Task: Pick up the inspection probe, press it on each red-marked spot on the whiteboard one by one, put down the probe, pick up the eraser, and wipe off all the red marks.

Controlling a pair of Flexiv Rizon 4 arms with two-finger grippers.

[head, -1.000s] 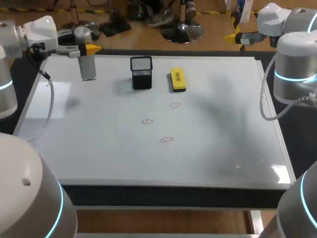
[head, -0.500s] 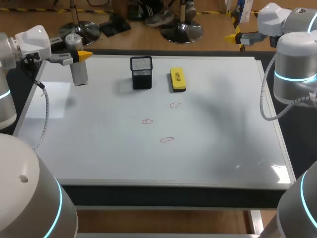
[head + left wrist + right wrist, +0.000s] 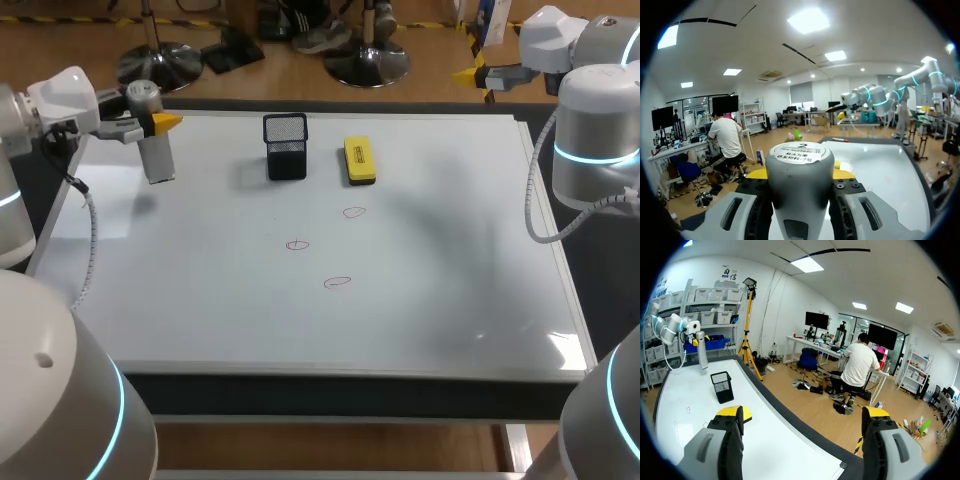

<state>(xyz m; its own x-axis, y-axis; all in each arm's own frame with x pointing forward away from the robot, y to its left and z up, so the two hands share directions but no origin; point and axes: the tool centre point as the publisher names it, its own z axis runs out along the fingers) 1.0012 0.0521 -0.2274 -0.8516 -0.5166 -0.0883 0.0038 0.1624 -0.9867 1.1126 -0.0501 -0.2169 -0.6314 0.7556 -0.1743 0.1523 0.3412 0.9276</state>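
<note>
In the head view the left gripper is clamped on the probe, which hangs upright over the far left corner of the whiteboard, well apart from the three red marks near the middle. The eraser lies at the far edge, just right of a black mesh cup. Judging by this, the pick-up is done, while putting the probe down, taking the eraser and wiping are all left. Whether any mark has been pressed cannot be told, but the probe's tip does not touch the board. The right gripper hangs beyond the far right corner, its fingers hard to make out here. In the left wrist view the probe fills the gap between both fingers and hides the board ahead. In the right wrist view the right gripper stands wide and empty, and the eraser is mostly hidden behind one finger.
</note>
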